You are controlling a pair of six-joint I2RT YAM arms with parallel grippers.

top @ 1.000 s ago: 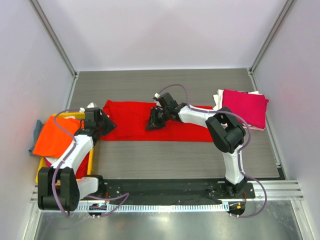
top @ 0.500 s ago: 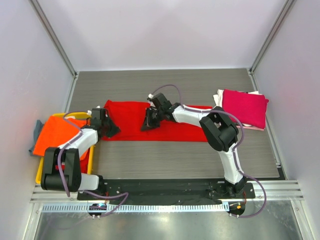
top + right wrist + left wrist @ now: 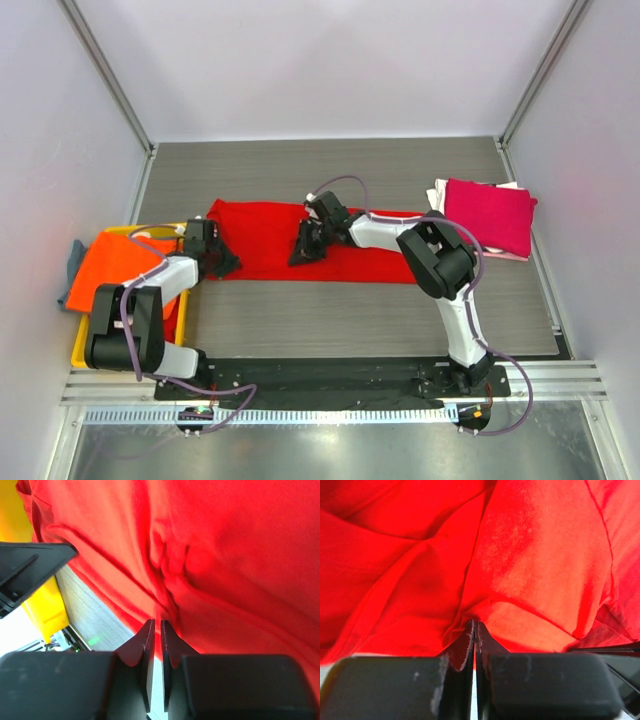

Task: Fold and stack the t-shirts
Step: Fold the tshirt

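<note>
Pressing on the cloth but holding none, both sets of fingers are clenched: your left gripper (image 3: 474, 626) touches the red t-shirt (image 3: 535, 575) at its left end, your right gripper (image 3: 155, 624) near its middle. It lies spread across the table (image 3: 350, 320), between the yellow crate (image 3: 78, 352) and the folded magenta t-shirt (image 3: 490, 215). Expect light, limp cotton that sags and bunches; hems and seams should hold best.

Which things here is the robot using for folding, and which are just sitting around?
For the job:
- red t-shirt, touched by the left end effector and the right end effector
- folded magenta t-shirt, on the right
- orange t-shirt, far left

Just lying about:
- yellow crate under the orange one
- grey cloth beside it
</note>
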